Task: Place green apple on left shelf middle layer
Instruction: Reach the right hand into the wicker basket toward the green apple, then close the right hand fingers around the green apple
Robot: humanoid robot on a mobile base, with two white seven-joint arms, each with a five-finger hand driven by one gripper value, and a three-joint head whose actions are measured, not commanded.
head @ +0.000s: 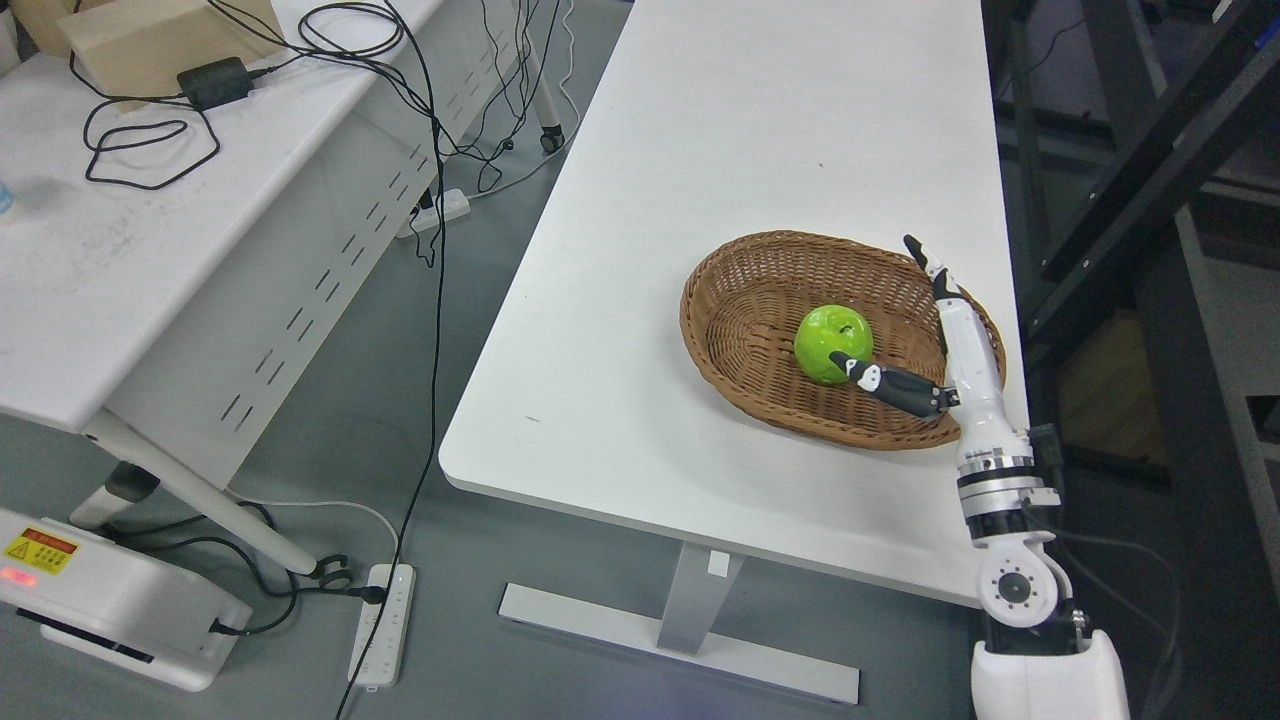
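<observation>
Green apple [832, 343] in basket [740, 300], stem up.

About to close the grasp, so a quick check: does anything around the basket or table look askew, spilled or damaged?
Nothing stands out. The green apple sits whole in the wicker basket, which lies flat on the white table. The right robot hand is open over the basket's right side, thumb at the apple. Only oddity: tangled cables off the left table.

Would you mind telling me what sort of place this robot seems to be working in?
Probably a robotics lab or workshop: plain white desks, loose black cables running to a power strip on the grey floor, and dark metal racking beside the table.
</observation>
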